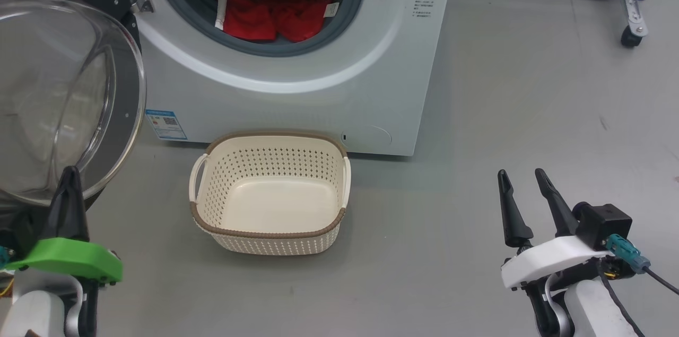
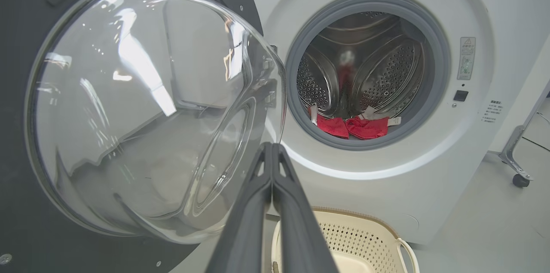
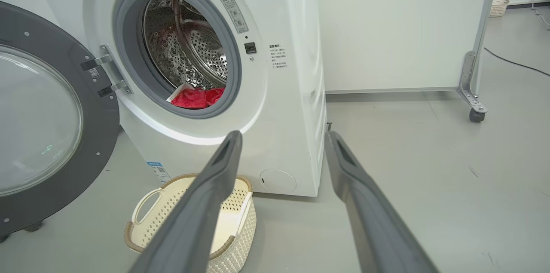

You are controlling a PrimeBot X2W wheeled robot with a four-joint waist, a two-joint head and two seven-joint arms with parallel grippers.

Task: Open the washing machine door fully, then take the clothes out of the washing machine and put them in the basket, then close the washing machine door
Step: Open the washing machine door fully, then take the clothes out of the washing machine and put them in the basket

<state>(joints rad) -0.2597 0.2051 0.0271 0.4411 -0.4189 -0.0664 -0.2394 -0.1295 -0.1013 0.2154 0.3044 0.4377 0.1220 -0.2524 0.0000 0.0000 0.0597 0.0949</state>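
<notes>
Left gripper (image 1: 70, 173) pinched shut, empty, beside washing machine door (image 1: 63, 87); right gripper (image 1: 520, 172) spread wide. Clothes (image 1: 265, 21) lie ahead, above basket (image 1: 270, 135), between both grippers.

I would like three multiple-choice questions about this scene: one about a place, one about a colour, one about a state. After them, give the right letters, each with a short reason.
1. Where does the basket stand?
A) on the floor, in front of the washing machine
B) on top of the machine
C) on a chair

2. What colour are the clothes?
A) blue
B) red
C) yellow

3. In what state is the washing machine door?
A) shut and latched
B) open, standing to the side on its hinge
C) off its hinge, lying flat

Answers:
1 A: it sits on the grey floor just below the machine's front.
2 B: red fabric lies inside the round opening.
3 B: the opening is uncovered and the door stands beside it.
</notes>
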